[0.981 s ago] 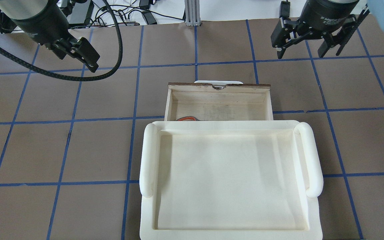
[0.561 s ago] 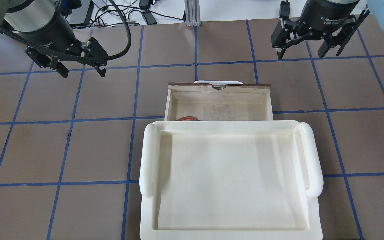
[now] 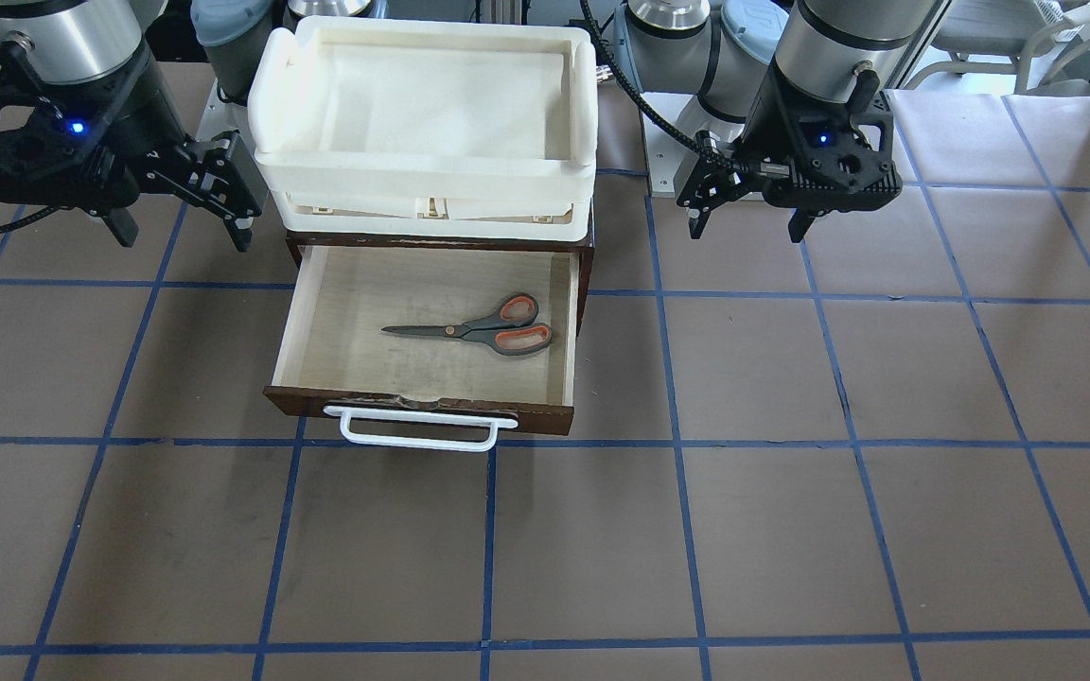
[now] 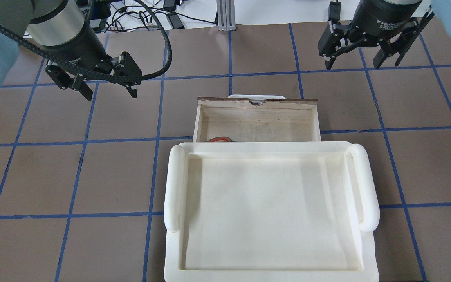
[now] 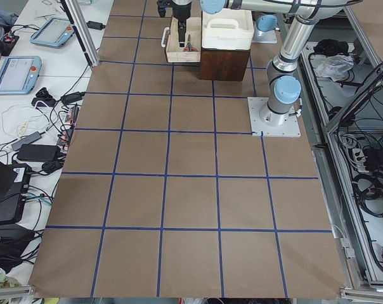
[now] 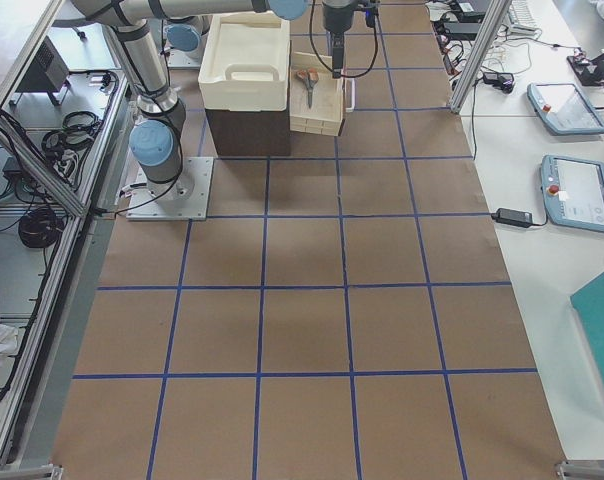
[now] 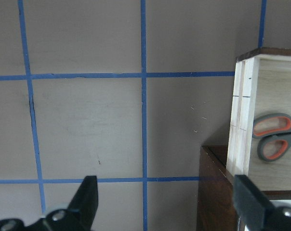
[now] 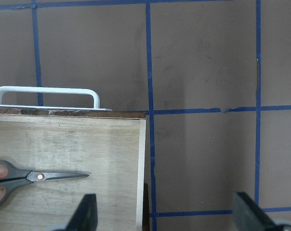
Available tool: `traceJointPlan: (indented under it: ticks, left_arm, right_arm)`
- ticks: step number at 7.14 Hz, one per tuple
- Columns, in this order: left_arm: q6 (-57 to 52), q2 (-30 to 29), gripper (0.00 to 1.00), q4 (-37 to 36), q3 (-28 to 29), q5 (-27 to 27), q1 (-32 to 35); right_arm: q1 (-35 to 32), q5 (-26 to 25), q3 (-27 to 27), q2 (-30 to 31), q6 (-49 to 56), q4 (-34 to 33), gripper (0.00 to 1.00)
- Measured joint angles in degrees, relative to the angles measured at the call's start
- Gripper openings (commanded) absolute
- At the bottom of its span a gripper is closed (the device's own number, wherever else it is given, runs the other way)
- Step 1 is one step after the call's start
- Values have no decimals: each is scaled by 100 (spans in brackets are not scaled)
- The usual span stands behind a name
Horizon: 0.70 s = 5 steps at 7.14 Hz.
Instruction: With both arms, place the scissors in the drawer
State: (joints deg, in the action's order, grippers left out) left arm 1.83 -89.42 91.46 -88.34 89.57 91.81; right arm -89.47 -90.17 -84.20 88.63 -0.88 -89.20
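Scissors (image 3: 474,331) lie flat on the pale floor of the drawer (image 3: 578,312), handle loops toward the robot's left and blades pointing to its right, clear of all four walls. The drawer stands pulled out from under the cream foam tray (image 3: 422,170), with its white bar handle (image 3: 417,437) on the far side from the robot. Left end effector (image 4: 110,94) hangs over the counter (image 3: 791,530) off the drawer's left side, fingers spread wide and nothing between them. Right end effector (image 4: 352,64) sits off the right side in the same way, released and empty. Neither touches the drawer or the scissors. You can read the placing step as done: the scissors are inside and both tools have let go. What seems left is closing up, if you count that as part of the job. That would call for one end effector to come round to the drawer front and press squarely near the handle, pushing toward the robot. Watch for the drawer skewing in its housing if the push lands off-centre. The scissors sit loose and may slide when it stops.
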Motion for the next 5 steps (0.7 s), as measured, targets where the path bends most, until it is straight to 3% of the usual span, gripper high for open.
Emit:
traceJointPlan:
  ticks: [5]
  left_arm:
    - [-91,14,100,-461,-73,47,103]
  right_arm:
    - [0,-62,0,-3,-4,-1,100]
